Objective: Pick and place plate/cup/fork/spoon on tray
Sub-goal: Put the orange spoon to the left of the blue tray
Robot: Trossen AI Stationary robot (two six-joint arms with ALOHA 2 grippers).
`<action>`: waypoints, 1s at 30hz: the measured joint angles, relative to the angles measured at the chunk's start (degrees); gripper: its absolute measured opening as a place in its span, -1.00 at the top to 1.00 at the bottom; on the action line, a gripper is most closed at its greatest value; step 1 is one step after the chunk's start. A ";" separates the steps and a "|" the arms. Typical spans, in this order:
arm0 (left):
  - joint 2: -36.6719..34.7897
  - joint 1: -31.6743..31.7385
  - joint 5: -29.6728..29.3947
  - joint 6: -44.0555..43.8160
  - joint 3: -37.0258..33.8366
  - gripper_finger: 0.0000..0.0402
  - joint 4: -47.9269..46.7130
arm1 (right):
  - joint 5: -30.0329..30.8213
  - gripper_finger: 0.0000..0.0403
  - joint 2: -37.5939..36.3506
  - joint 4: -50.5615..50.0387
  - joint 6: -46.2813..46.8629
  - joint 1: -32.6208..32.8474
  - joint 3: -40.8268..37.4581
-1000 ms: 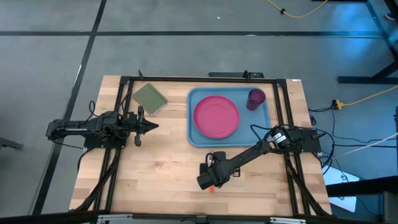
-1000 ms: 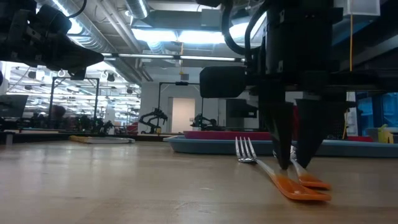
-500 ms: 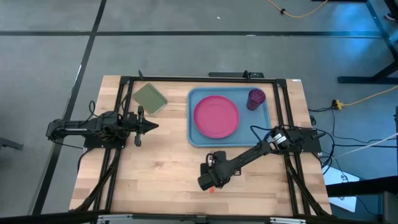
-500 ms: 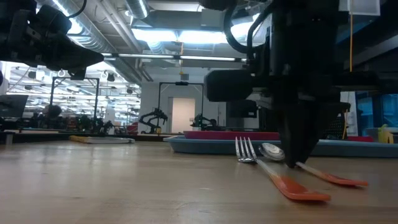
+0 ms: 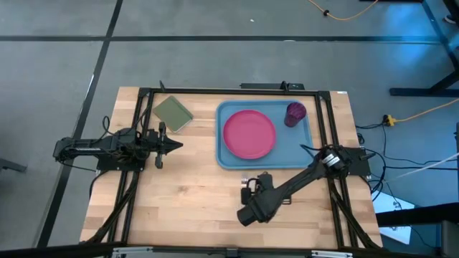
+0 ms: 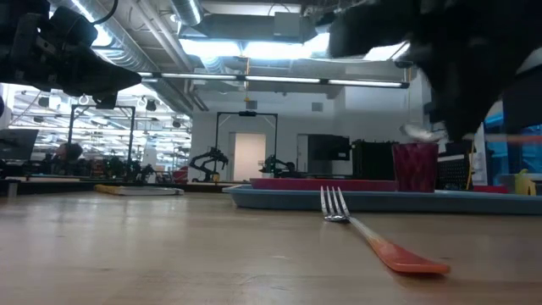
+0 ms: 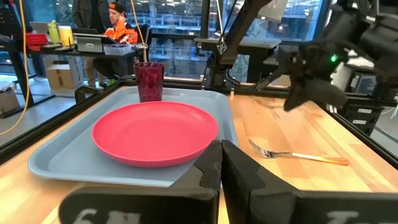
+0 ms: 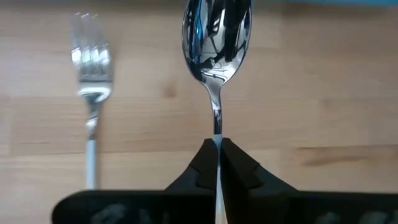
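Note:
My right gripper [image 8: 217, 152] is shut on the spoon [image 8: 216, 37] and holds it in the air over the near middle of the table [image 5: 252, 213]. The spoon's silver bowl [image 6: 420, 131] shows lifted in the low view. The fork [image 6: 373, 241] lies flat on the wood beside it, and also shows in the right wrist view [image 8: 91, 68]. The pink plate [image 5: 249, 135] and the purple cup [image 5: 295, 113] stand in the blue tray [image 5: 229, 156]. My left gripper [image 5: 172, 145] is shut and empty, above the table's left side. My right gripper pinches the spoon's handle between its two fingers, a little behind the bowl. The fingers come from above, pointing down, and lie across the handle. The spoon is lifted clear of the table, bowl forward; the gripper hides its orange handle.
An olive-green square pad [image 5: 173, 113] lies at the far left of the table. The black frame rails [image 5: 136, 179] run along the table's sides. Bare wood lies between the tray's near rim and the table's near edge.
My right gripper has shut on the spoon's handle, swinging it toward the table's right edge, then gone up and a little to the right with it. The spoon is now lifted clear of the table. The fork has stayed where it was.

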 joint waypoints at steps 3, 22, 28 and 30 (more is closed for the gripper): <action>0.00 0.00 0.00 0.00 0.00 1.00 0.01 | -0.32 0.99 -1.55 -5.01 0.38 0.10 -0.15; 0.01 0.00 0.09 0.01 0.00 1.00 0.02 | 3.82 0.99 -37.56 18.26 -7.73 -9.96 -47.02; 0.02 0.00 0.09 0.00 0.00 1.00 0.02 | 4.70 0.99 -44.70 22.07 -14.64 -19.35 -56.35; 0.01 0.00 0.11 0.01 0.00 1.00 0.01 | 4.69 0.98 -45.97 24.24 -18.69 -22.90 -58.32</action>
